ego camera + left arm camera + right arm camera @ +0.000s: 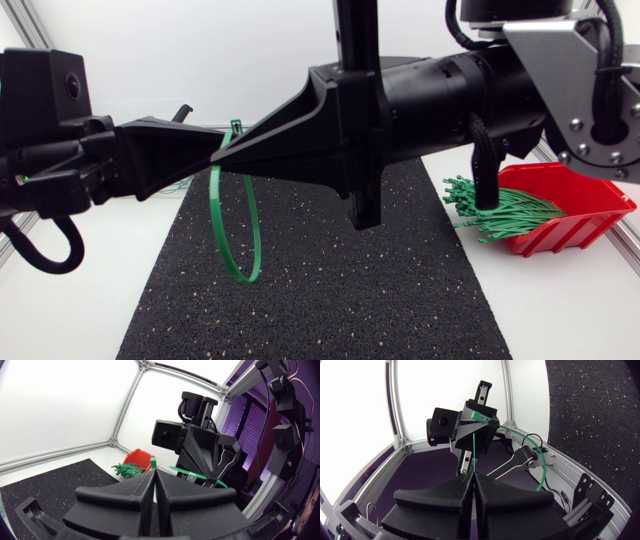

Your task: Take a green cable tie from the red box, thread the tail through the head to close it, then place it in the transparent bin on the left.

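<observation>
Left arm comes in from the left, held above a white table [80,310]. Its left gripper [153,480] has both black wedge fingers pressed together, pinching a thin green plastic cable tie [212,205] near its head. In the left wrist view the small square head pokes up just past the fingertips.

The tie hangs from the fingertips as a tall, narrow loop. The bottom of the loop hangs over a black speckled rubber mat [330,290] that covers the middle of the table. Whether the tail passes through the head cannot be made out.

The right arm reaches in from the right, past the middle. Its right gripper [473,480] meets the left one tip to tip, fingers closed on a strand of the same tie.

Far right, on the table beside the mat, sits a red plastic box [590,205]. A bundle of loose green ties [500,210] spills out of its open front towards the mat.
</observation>
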You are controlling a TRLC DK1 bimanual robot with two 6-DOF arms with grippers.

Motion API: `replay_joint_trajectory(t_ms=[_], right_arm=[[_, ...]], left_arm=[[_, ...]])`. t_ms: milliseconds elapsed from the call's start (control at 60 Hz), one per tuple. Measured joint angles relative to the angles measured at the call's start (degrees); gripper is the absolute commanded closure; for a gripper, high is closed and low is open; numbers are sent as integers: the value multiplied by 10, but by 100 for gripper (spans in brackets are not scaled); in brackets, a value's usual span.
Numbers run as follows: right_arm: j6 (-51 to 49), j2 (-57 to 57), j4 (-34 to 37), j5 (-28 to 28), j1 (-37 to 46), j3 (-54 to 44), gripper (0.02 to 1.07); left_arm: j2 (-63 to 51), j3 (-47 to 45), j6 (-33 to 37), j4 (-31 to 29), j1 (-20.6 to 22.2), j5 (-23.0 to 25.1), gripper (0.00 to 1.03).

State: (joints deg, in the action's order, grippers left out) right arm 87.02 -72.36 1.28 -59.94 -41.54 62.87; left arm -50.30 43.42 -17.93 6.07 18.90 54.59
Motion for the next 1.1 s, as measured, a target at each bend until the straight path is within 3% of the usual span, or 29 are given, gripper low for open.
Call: replay_joint_trajectory(t_ms=[1100], right_arm=[[0, 0, -14, -2, 15, -7, 101]], left_arm=[[21, 0, 0, -17, 9, 0, 100]])
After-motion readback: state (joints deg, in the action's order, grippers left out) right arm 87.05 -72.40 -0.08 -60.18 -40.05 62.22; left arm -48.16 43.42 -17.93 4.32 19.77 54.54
